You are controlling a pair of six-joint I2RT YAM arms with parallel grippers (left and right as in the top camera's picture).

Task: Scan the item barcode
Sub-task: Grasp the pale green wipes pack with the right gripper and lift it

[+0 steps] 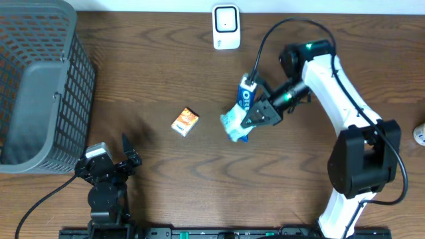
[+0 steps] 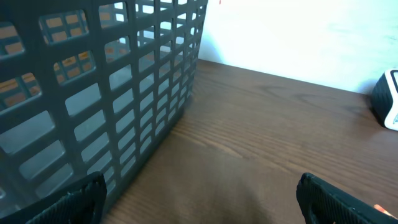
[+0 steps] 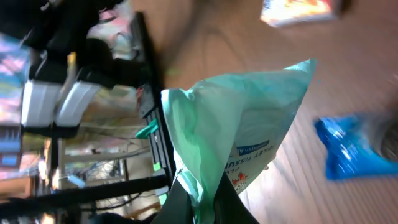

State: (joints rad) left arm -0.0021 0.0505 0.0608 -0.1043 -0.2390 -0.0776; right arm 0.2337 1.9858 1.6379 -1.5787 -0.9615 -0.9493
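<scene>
Right end effector point(image 1: 250, 121) clamped on green packet point(image 1: 232, 124)

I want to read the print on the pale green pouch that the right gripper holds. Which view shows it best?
The right wrist view: the pale green pouch is close up, with some print visible. Overhead shows it small, partly under the right gripper. The left wrist view misses it.

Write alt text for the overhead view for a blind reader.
The right arm's fingers pinch a pale green packet beside a blue cookie pack. A white scanner sits at the far edge, an orange box and grey basket to the left; the left arm's fingers are open.
</scene>
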